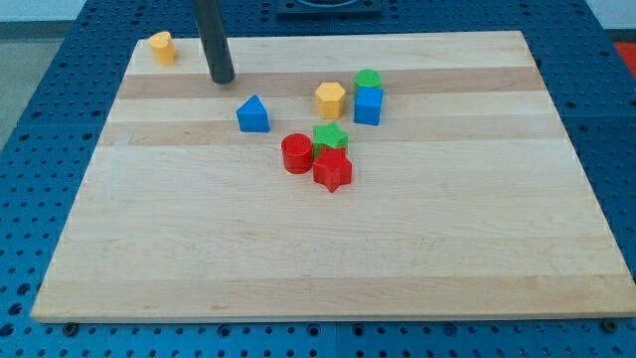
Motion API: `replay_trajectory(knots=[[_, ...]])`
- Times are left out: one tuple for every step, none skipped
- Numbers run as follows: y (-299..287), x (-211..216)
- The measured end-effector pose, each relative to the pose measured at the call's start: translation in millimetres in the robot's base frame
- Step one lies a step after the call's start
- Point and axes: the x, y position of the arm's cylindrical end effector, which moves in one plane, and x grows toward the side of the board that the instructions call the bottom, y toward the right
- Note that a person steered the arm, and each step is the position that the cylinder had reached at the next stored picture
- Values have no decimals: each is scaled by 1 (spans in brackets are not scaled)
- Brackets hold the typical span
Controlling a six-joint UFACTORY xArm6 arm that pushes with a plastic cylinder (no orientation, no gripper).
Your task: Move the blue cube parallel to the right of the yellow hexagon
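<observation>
Blue cube [368,105] sits just right of yellow hexagon [330,99].

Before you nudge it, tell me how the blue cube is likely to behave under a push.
The blue cube looks flat-faced and squat, so it should slide on the smooth wooden board rather than roll or tip. It sits close beside the green cylinder and near the yellow hexagon, so a push may drag those along. My tip is well off to the view's left.
</observation>
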Motion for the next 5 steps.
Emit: replay_trajectory(knots=[[9, 31], [23, 74], [61, 114], [106, 127], [139, 98]])
